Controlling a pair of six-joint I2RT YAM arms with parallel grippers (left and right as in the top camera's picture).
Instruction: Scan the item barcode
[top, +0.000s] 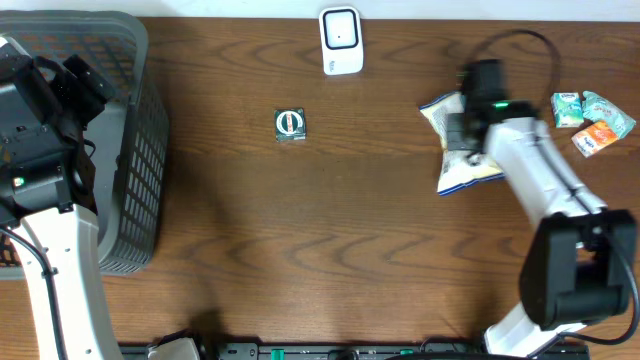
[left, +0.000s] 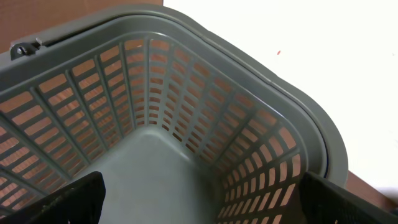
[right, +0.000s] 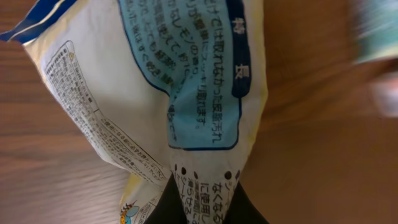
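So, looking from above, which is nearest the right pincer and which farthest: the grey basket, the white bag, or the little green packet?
1. The white bag: pinched in the right pincer itself, on the table's right side.
2. The little green packet: mid-table, well to the left.
3. The grey basket: at the far left edge.

Brown wooden table (top: 350, 250) with grey mesh basket (top: 140, 150), white scanner (top: 341, 40), small green packet (top: 290, 124) and three little sachets (top: 593, 120).
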